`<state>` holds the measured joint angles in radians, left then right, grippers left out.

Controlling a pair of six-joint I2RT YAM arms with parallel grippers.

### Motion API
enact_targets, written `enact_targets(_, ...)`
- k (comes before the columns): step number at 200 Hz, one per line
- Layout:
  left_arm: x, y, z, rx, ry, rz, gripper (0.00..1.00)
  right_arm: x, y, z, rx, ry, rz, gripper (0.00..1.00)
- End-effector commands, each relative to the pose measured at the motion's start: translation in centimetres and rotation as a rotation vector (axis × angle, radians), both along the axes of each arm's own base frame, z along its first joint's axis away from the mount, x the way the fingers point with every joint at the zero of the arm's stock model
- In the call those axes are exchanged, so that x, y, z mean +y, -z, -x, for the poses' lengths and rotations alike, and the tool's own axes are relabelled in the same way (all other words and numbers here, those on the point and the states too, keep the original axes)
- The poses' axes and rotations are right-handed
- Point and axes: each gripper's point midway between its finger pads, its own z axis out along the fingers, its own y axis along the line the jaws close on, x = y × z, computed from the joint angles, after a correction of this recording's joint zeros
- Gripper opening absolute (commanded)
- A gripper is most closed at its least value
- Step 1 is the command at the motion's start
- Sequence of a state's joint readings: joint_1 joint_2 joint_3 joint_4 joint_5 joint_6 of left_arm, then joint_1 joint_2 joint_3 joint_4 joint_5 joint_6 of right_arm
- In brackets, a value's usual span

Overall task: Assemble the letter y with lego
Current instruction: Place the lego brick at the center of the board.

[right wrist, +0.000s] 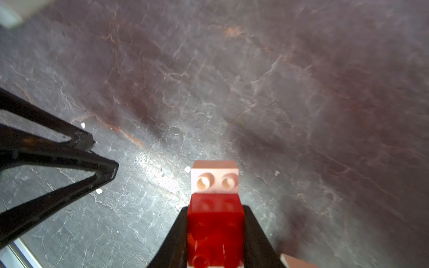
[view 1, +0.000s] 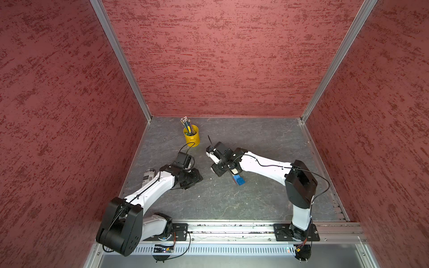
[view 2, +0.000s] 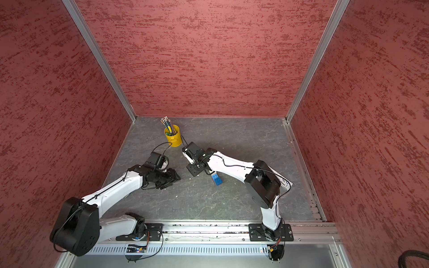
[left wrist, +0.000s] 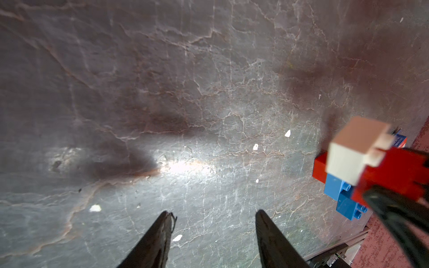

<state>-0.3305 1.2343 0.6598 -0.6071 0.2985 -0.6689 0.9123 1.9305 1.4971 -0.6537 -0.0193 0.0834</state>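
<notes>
My right gripper (right wrist: 216, 208) is shut on a red lego brick (right wrist: 216, 232) that has a white brick (right wrist: 214, 179) joined to its outer end. In the left wrist view this pair, white (left wrist: 355, 150) and red (left wrist: 399, 171), hangs above a red brick (left wrist: 320, 169) and blue bricks (left wrist: 341, 192) grouped on the table. Both top views show the blue bricks (view 1: 239, 179) (view 2: 217, 179) just below the right gripper (view 1: 234, 172). My left gripper (left wrist: 214, 212) (view 1: 199, 178) hovers to their left, open and holding nothing. A whole letter y is not in view.
A yellow pencil cup (view 1: 192, 138) (view 2: 173, 138) stands at the back of the grey stone-look table (view 1: 232, 204). A can (view 1: 149, 175) lies beside the left arm. A printed sheet (view 2: 284, 183) sticks out under the right arm. Red walls enclose three sides.
</notes>
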Motion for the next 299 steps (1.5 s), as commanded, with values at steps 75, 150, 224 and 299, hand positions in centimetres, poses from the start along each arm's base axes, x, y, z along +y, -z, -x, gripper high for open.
enact_targets(75,0.0,0.6,0.6,0.014,-0.007,0.018,0.60,1.8,2.9,1.2,-0.040,-0.135,0.042,0.30)
enact_targets(150,0.0,0.7,0.4,0.018,-0.010,0.020,0.60,1.7,4.0,1.8,-0.048,-0.210,0.091,0.33)
enact_targets(224,-0.2,0.9,0.1,0.026,-0.008,0.022,0.60,1.4,4.4,1.7,-0.056,-0.231,0.124,0.42)
enact_targets(299,-0.9,0.6,0.0,0.014,0.011,0.041,0.60,1.1,1.1,0.9,-0.124,-0.176,0.085,0.53)
